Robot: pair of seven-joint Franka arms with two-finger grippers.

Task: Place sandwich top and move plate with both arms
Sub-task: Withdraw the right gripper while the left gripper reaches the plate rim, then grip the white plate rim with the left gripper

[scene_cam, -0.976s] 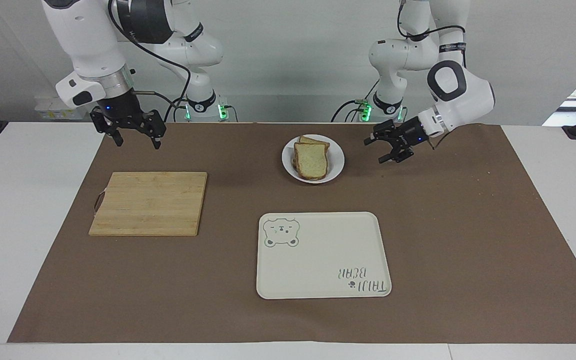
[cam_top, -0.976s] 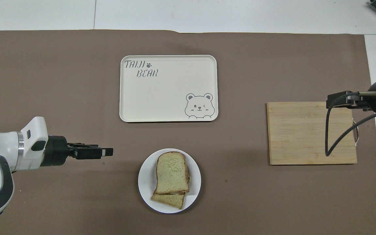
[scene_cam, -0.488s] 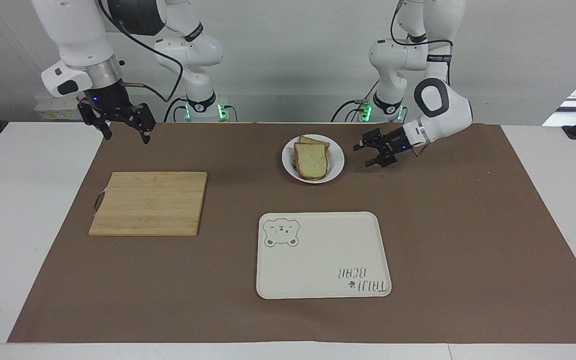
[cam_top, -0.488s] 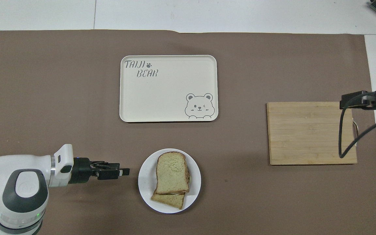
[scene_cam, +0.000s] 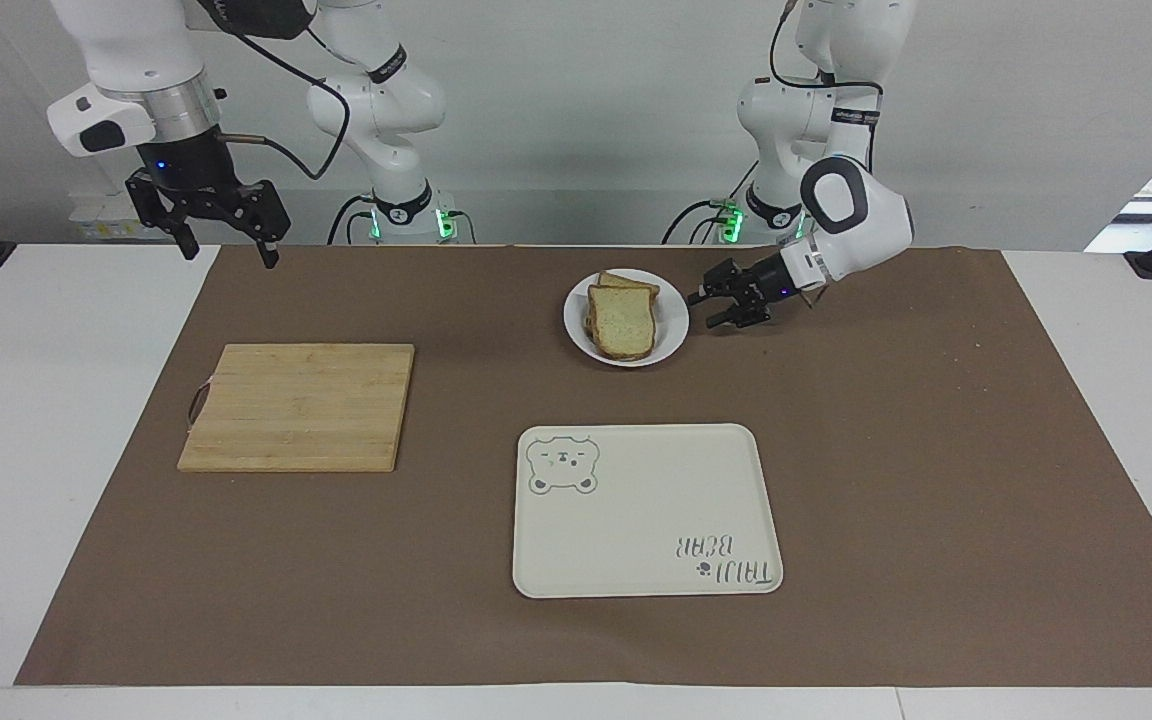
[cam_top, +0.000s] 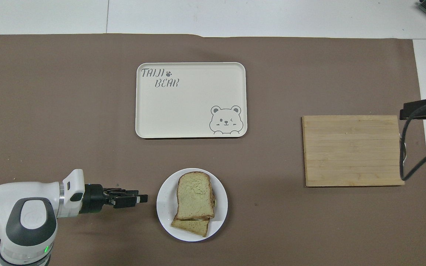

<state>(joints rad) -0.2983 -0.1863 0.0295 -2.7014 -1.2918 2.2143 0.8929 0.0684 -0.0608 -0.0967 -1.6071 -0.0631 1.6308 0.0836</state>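
Observation:
The small white plate (scene_cam: 674, 318) stands on the brown mat near the robots; it also shows in the overhead view (cam_top: 165, 201). The sandwich top (scene_cam: 622, 322), a pale speckled slice with brown crust, lies on another slice on the plate, seen too in the overhead view (cam_top: 195, 195). My left gripper (scene_cam: 706, 310) is open, low over the mat, just beside the plate's rim toward the left arm's end; it shows in the overhead view (cam_top: 141, 198) too. My right gripper (scene_cam: 226, 252) is open and empty, raised over the mat's edge at the right arm's end.
A wooden cutting board (scene_cam: 298, 406) lies toward the right arm's end. A cream tray with a bear drawing (scene_cam: 646, 510) lies farther from the robots than the plate. The brown mat (scene_cam: 936, 450) covers most of the table.
My left gripper has lowered and closed in on the plate's rim. My right gripper has risen and drawn away from the cutting board toward the table's end.

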